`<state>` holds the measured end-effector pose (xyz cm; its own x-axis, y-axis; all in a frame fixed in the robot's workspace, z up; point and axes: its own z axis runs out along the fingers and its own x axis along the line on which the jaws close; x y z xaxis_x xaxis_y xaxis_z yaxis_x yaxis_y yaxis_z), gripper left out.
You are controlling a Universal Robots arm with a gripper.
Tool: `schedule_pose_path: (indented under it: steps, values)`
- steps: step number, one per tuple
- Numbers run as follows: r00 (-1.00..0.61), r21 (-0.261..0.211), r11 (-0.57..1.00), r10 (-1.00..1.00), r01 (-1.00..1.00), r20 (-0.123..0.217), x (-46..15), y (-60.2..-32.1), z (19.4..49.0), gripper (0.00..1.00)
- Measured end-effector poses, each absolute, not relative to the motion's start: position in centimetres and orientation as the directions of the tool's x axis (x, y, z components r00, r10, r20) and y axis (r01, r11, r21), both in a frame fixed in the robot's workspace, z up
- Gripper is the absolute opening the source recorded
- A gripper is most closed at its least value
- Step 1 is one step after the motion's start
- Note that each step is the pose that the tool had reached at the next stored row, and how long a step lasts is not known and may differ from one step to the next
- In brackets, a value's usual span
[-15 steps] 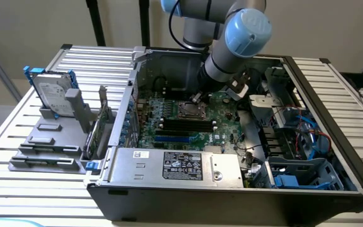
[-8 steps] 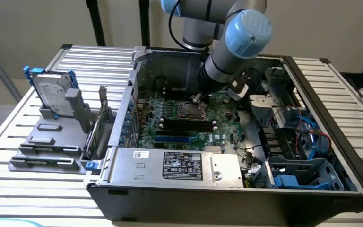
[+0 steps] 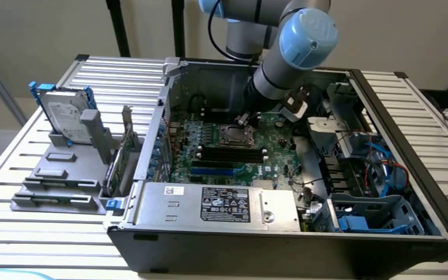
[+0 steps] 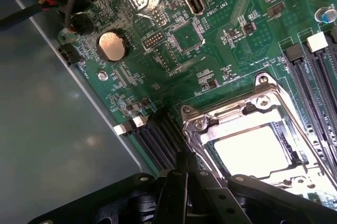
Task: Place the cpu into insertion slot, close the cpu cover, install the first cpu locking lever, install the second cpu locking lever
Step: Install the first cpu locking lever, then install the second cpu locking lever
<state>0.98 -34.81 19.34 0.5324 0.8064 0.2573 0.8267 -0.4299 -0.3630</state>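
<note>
Cpu [image 4: 256,151] seated in insertion slot [image 3: 233,135] mid-motherboard [image 4: 174,39], pale bright face glare-washed, far side cut off. Cpu cover [image 4: 231,124] down over it, silvery frame around window. Gripper [image 4: 185,167] fingers pressed together, empty, at cover's corner; memory slots [image 4: 158,139] just beside.

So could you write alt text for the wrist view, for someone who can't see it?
Close-up of a green motherboard: the silvery cpu cover lies closed over the pale cpu in its socket, with the robot's black gripper, shut, right at the cover's edge. A round coin battery and black memory slots sit nearby.
</note>
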Motion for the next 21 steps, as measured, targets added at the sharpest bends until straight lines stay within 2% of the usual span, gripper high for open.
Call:
schedule_pose_path:
  steps: [8,21]
  values:
    - [0.532,-0.363,-0.43,0.806,0.827,0.258,-0.4,-35.9,20.1,0.11]
    - [0.532,-0.364,-0.429,0.806,0.827,0.259,-0.4,-35.9,20.2,0.11]
